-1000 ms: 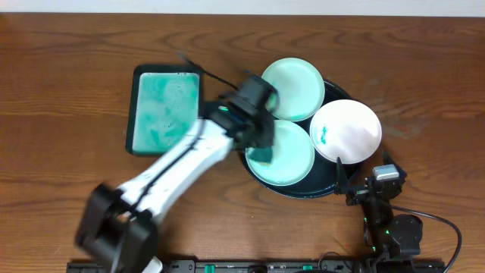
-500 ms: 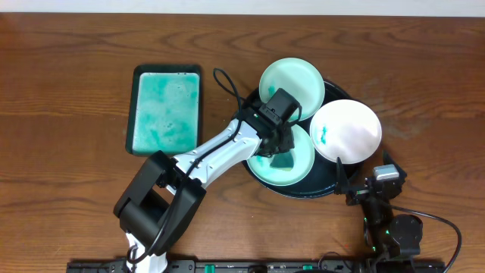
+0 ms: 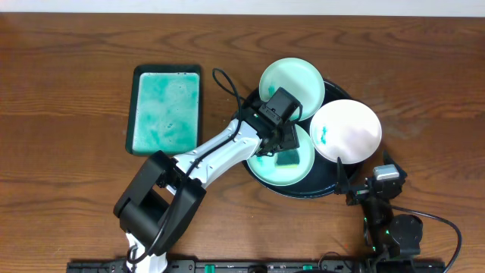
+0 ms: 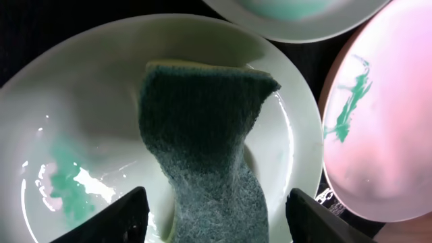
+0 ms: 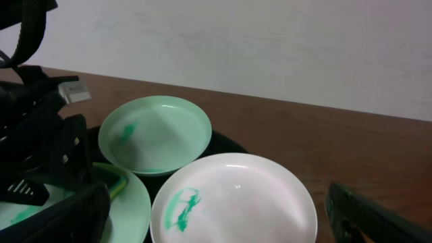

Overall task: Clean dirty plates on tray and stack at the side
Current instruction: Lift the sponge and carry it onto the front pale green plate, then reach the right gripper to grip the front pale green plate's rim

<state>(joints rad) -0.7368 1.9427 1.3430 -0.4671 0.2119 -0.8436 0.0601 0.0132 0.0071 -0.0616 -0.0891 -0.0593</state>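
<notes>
The brown wood-grain counter [image 3: 68, 114] carries a large round black tray [image 3: 299, 191], mostly hidden under three small round plates. Left of it sits a rectangular dark-rimmed tray [image 3: 129, 114], teal-washed inside. A white plate [image 3: 352, 133] with a teal smear and a mint-green plate [image 3: 299, 76] overlap the black tray's rim. A second mint-green plate [image 4: 81, 101], wet and teal-streaked, lies partly under the left arm [image 3: 220, 148]. A dark green sponge [image 4: 202, 135] rests on it, near end cut off. The left gripper [image 4: 216, 216] jaws stand wide, clear of the sponge. The right gripper [image 5: 216, 212] jaws are spread, empty and blurred.
</notes>
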